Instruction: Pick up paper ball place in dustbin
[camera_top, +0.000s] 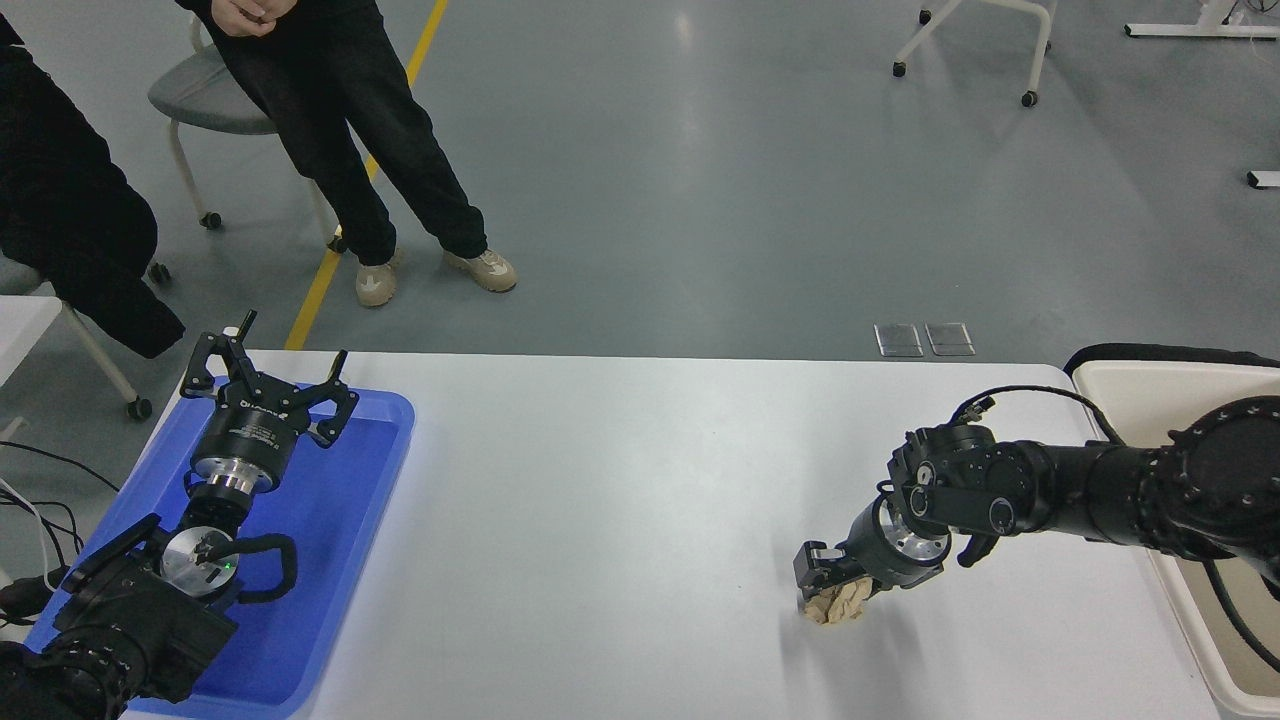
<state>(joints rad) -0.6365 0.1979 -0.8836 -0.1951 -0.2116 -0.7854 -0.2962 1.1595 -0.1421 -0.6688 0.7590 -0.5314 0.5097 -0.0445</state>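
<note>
Head view: our right pincer (836, 588) grips the paper ball (838, 602) on the worktop (620, 520); our left pincer (266, 374) sits parked, spread apart.

bright even overhead light, soft shadows, floor (700, 180) glare, sharp focus.

The right arm (1100, 485) reaches in low across the table (620, 500) from its right side, wrist bent downward, and the right hand (835, 590) has its fingers closed onto the paper ball (838, 604). The left arm (130, 610) sits parked at the table's left end, its left hand (268, 385) spread wide.
</note>
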